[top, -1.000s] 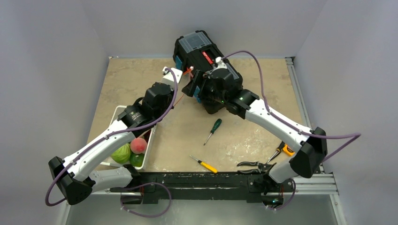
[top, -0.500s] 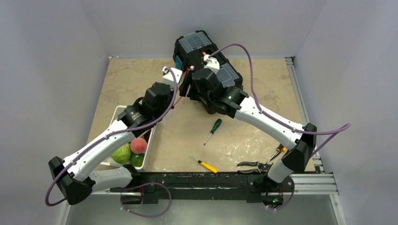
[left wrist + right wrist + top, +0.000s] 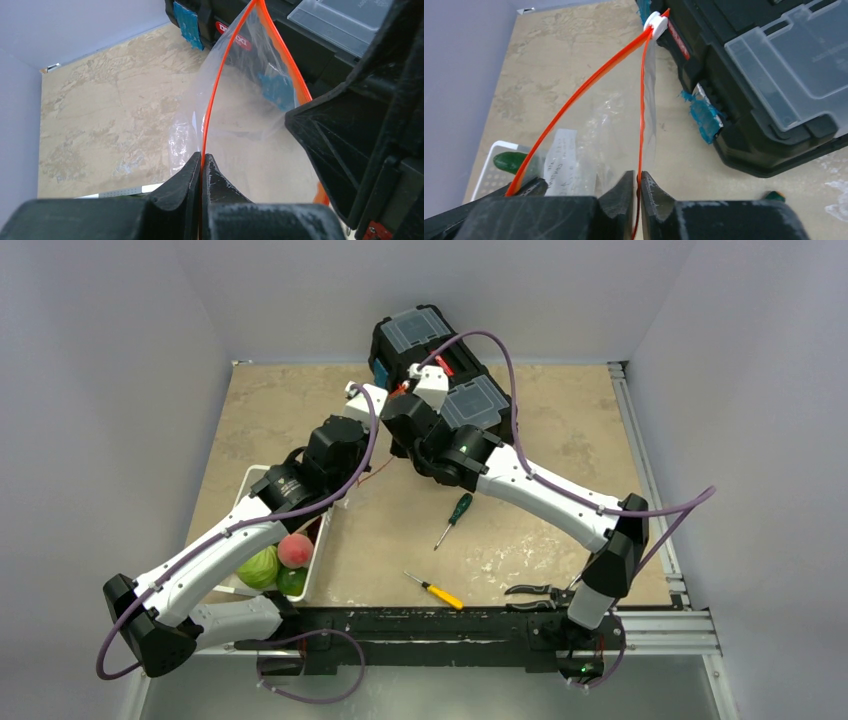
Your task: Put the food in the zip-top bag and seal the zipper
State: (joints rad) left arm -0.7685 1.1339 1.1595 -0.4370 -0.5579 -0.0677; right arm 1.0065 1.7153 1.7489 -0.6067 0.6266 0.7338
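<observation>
The zip-top bag [image 3: 245, 95] hangs clear and floppy between my two grippers, its mouth spread open. In the left wrist view my left gripper [image 3: 202, 162] is shut on one side of the zipper [image 3: 220, 75]. My right gripper [image 3: 639, 181] is shut on the other orange-red strip [image 3: 642, 110], and the white tab [image 3: 655, 21] sits at the far end. The bag's white label patch [image 3: 558, 161] shows through the plastic. The food lies in the white basket [image 3: 247, 485]: a pale green cabbage [image 3: 258, 567], a pink peach [image 3: 294, 550], a green round fruit [image 3: 292, 583] and a dark cucumber [image 3: 508, 161].
A black toolbox [image 3: 428, 340] stands at the back centre, right behind the grippers. A green-handled screwdriver [image 3: 458, 508], a yellow-handled screwdriver [image 3: 440, 593] and pliers [image 3: 535, 591] lie on the table in front of the right arm.
My right arm has swung left toward the left gripper and its jaws have closed on the orange-red strip. The left arm has kept still, shut on its side.
</observation>
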